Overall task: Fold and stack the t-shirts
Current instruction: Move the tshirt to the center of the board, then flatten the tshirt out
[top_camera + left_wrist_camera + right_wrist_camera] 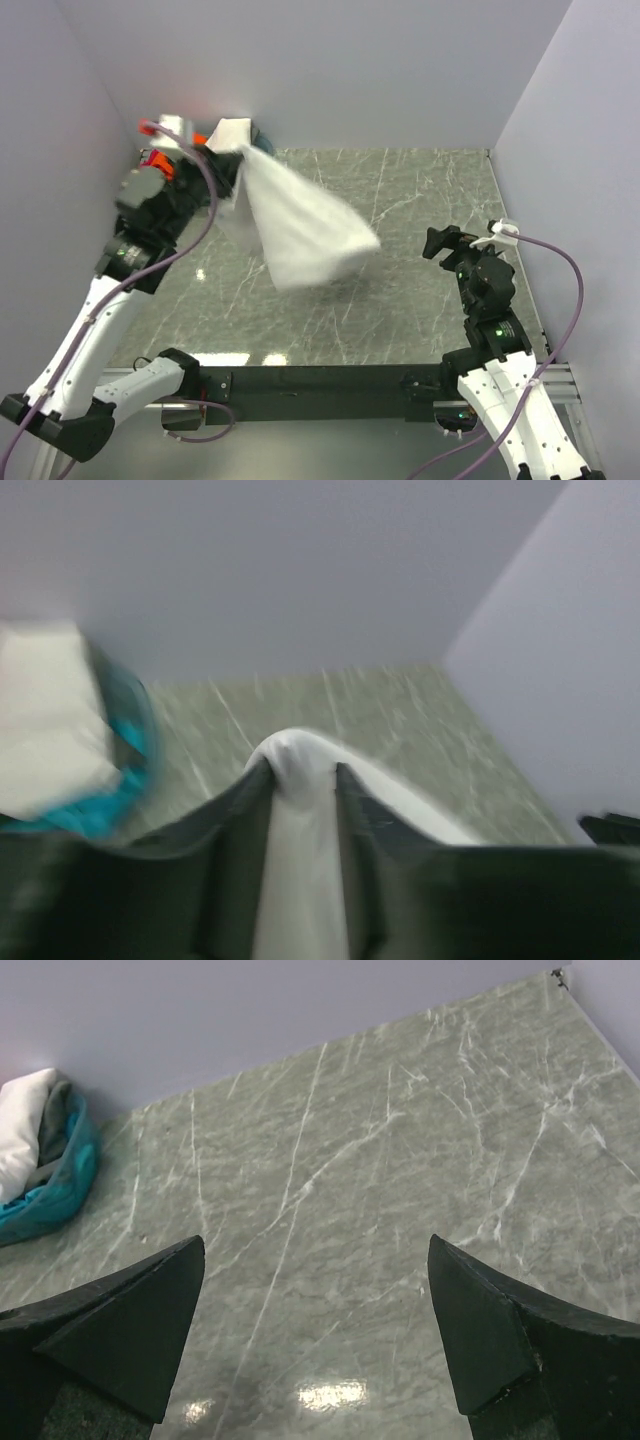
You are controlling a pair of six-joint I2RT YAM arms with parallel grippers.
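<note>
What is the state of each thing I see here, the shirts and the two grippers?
left gripper: shut on the white t-shirt
white t-shirt: raised, hanging loose, not folded
right gripper: open, holding nothing
pile of shirts: heaped in the far left corner, a white one on top

We see a plain white soft cloth t-shirt [305, 235], a grey-green marble tabletop [430, 190] veined in white, and, at its eleven o'clock, a teal cloth shirt [55, 1195] with a cream-white folded cloth shirt [18, 1135].
</note>
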